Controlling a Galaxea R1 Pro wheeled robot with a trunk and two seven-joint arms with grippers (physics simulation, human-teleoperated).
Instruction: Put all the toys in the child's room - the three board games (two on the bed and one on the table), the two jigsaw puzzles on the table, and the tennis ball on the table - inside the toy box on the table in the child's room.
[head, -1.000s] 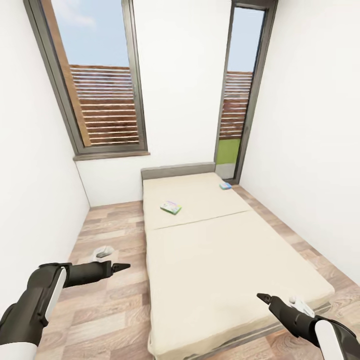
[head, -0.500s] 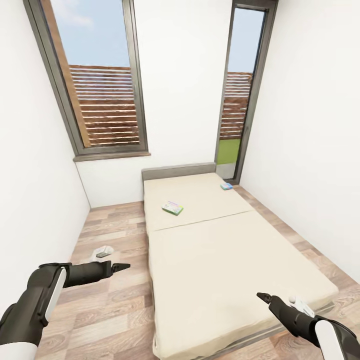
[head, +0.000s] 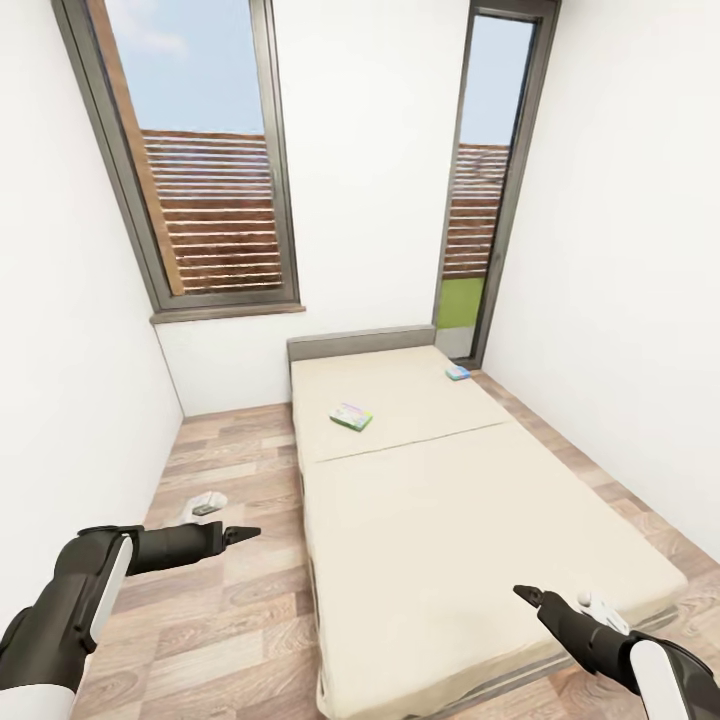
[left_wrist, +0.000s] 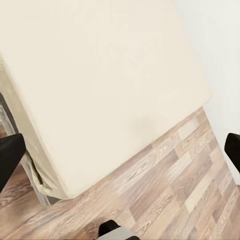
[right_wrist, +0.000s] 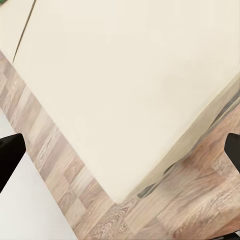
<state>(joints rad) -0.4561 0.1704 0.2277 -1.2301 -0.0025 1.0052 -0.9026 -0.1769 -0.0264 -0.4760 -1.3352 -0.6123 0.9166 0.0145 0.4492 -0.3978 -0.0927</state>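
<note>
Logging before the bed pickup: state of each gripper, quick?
Left gripper: open, holding nothing.
Right gripper: open, holding nothing.

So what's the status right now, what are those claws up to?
Left claw and right claw both empty, over floor at the bed's foot. Two board games on the mattress: green-white one, blue one. Nothing between them and us.

A small bedroom in a home

A low bed (head: 440, 500) with a beige mattress fills the centre and lower right of the frame – white walls, wood-look floor (head: 215, 600), a tall window (head: 205, 160) at upper left and a narrow glazed door (head: 485, 190) at upper right
</note>
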